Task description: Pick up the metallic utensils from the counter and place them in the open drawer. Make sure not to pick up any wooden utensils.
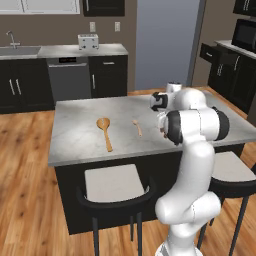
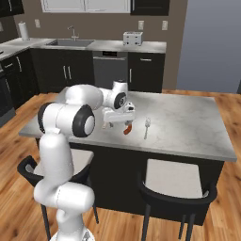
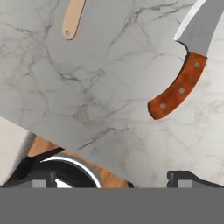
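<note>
My gripper (image 2: 116, 123) hangs open just above the marble counter (image 2: 188, 122), near its front edge. In the hand view, the gripper (image 3: 111, 177) has wide-apart tips and nothing between them. The knife (image 3: 181, 85), with a silver blade and an orange-red handle, lies flat ahead and to the right of the tips; its handle (image 2: 127, 129) pokes out from under the hand. A thin silvery utensil (image 2: 146, 127) lies just right of it. The large wooden spoon (image 1: 105, 132) and the small wooden spoon (image 1: 137, 127) rest on the counter (image 1: 75, 125). An open black drawer (image 1: 209, 52) juts from the right-hand cabinets.
Two stools (image 1: 112, 182) (image 2: 174, 179) stand against the island's near side. A spoon handle's end (image 3: 72, 19) shows at the hand view's top left. The back counter holds a toaster (image 1: 88, 41) and a sink (image 1: 20, 50).
</note>
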{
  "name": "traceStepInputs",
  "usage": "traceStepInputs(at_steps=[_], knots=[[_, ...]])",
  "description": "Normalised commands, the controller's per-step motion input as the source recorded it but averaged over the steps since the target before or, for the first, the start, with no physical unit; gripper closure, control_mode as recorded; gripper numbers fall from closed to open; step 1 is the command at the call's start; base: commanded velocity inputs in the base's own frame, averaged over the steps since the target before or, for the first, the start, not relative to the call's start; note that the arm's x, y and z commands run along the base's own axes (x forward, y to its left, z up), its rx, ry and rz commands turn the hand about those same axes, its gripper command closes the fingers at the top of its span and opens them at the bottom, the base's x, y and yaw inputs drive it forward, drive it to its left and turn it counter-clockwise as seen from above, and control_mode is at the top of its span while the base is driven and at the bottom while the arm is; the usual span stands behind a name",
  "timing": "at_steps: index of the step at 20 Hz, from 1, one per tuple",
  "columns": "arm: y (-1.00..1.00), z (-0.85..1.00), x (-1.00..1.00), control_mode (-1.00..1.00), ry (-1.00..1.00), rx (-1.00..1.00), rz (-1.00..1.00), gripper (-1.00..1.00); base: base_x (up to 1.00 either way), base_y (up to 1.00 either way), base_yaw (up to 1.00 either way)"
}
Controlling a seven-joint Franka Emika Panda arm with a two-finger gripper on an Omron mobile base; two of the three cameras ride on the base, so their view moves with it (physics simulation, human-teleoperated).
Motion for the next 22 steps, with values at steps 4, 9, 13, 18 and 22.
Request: traceStepInputs(at_steps=[4,9,13,18,22], knots=[[-0.03,-0.36,0.51,-1.00,0.05,0.00,-0.28,-1.00,0.00,0.00,0.00],[-0.04,-0.48,0.54,-1.00,0.04,0.02,-0.32,-1.00,0.00,0.00,0.00],[0.00,-0.34,0.51,-1.00,0.00,0.01,-0.26,-1.00,0.00,0.00,0.00],[-0.15,-0.10,0.39,-1.00,0.09,0.00,-0.08,-1.00,0.00,0.00,0.00],[-0.32,0.00,0.27,-1.00,0.06,0.00,0.00,-1.00,0.00,0.00,0.00]])
